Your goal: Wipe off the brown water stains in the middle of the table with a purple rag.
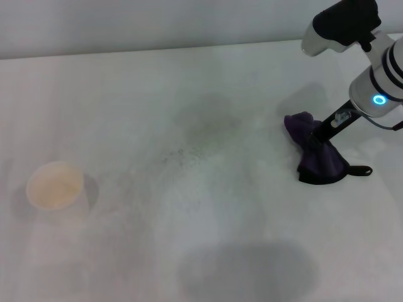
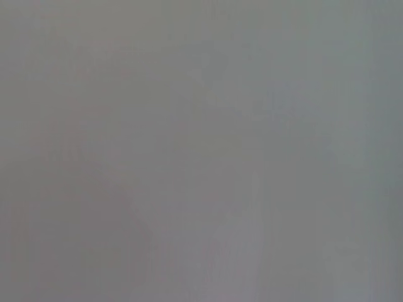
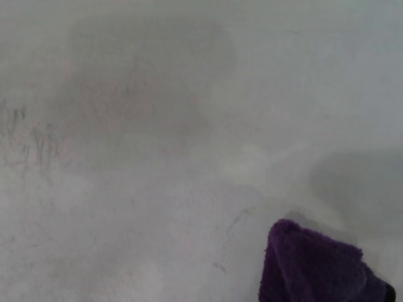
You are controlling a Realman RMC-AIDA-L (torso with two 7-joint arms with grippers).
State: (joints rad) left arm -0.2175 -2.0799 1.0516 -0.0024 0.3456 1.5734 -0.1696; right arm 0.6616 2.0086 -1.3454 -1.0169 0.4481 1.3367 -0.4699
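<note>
The purple rag [image 1: 321, 162] lies bunched on the white table [image 1: 208, 251] at the right, its black loop trailing to the right. My right gripper [image 1: 317, 134] reaches down from the upper right and is shut on the rag's upper fold. A corner of the rag [image 3: 315, 264] also shows in the right wrist view. The brown water stains [image 1: 211, 119] are a faint dull oval patch in the middle of the table, left of the rag and apart from it. This patch [image 3: 138, 88] looks pale brownish in the right wrist view. My left gripper is out of view.
A white cup [image 1: 55, 185] with tan inside stands at the left. Dark grey specks [image 1: 182, 154] are scattered just below the stain. The table's far edge [image 1: 157, 49] runs along the top. The left wrist view shows only plain grey surface.
</note>
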